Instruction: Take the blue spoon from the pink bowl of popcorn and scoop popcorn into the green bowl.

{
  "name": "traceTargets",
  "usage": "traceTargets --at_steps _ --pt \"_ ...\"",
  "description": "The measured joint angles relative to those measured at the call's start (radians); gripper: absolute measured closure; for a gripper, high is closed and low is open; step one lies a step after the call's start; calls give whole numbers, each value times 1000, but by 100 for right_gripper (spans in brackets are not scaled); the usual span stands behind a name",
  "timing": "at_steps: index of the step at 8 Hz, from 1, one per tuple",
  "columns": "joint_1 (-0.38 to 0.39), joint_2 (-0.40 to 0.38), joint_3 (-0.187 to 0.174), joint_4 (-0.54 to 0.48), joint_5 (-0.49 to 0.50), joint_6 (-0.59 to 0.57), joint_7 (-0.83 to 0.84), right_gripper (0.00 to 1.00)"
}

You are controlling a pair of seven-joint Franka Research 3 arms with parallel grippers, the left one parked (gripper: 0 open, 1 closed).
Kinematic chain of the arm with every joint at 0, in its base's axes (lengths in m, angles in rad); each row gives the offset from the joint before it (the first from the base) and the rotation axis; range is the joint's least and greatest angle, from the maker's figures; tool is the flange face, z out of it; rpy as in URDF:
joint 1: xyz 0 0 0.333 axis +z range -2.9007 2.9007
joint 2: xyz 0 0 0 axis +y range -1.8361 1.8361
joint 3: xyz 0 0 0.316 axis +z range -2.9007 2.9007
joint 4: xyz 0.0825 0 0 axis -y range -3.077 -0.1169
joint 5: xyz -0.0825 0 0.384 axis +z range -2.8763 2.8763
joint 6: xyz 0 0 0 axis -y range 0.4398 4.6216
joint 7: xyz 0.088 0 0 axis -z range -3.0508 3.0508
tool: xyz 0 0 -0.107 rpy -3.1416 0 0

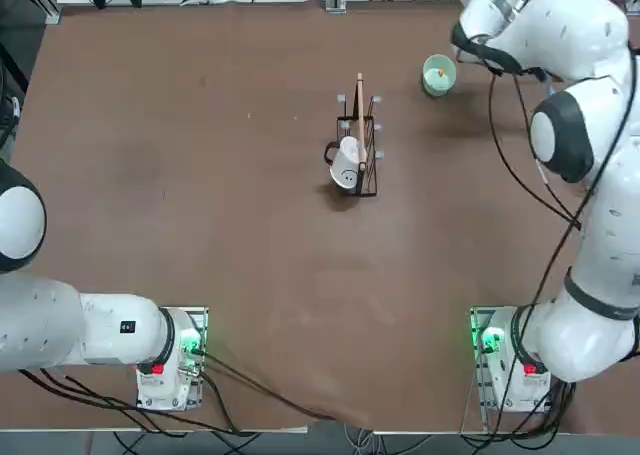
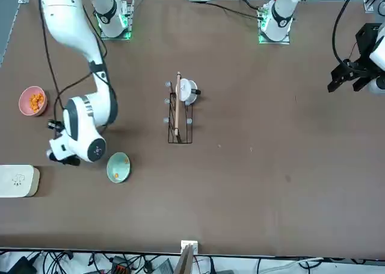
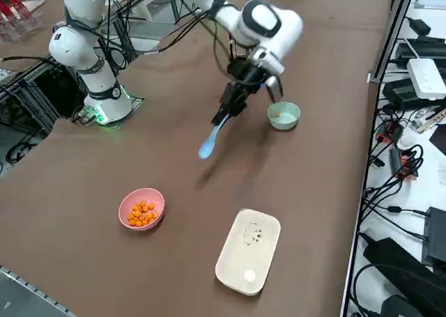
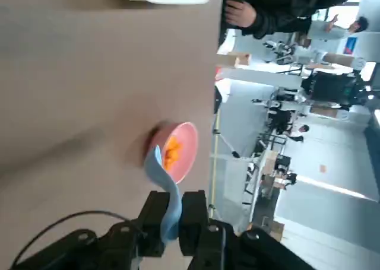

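Right gripper [image 3: 231, 111]: clamped on blue spoon [image 3: 210, 142], raised off table.
Green bowl [image 3: 283, 115]: just beside gripper.
Pink bowl [image 3: 141, 208]: well apart, popcorn [image 3: 142, 213] inside, bare table [image 3: 174, 171] between.

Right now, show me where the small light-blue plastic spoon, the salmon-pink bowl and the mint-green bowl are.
light-blue plastic spoon [image 3: 208, 147], right side view, on its scoop end.
salmon-pink bowl [image 3: 127, 207], right side view, on its rim.
mint-green bowl [image 3: 284, 121], right side view, on its outer wall.
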Motion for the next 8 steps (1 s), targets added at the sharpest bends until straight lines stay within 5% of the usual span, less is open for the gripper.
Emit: traceTargets --at_steps 3,8 --pt "-51 -114 -100 -243 -36 129 0 88" --pt "-194 -118 -108 -462 -246 362 151 88"
